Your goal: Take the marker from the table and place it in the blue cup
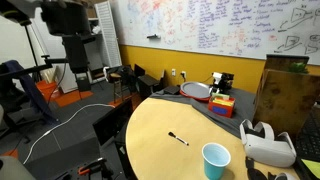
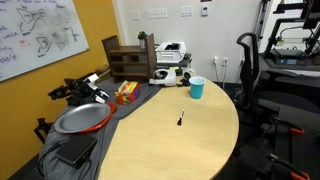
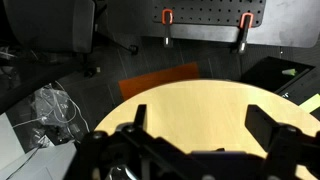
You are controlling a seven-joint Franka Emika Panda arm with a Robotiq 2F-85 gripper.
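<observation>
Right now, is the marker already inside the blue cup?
No, the marker lies flat on the table, apart from the blue cup.

Light was bright and even across the room; in an exterior view the worktop (image 1: 165,125) carried a soft sheen, and the cup (image 1: 215,160) and marker (image 1: 178,138) cast only faint shadows. Every picture was small and soft in detail. In the wrist view the jaws were dark, blurred shapes along the bottom edge, the floor (image 3: 215,55) behind dimmer
</observation>
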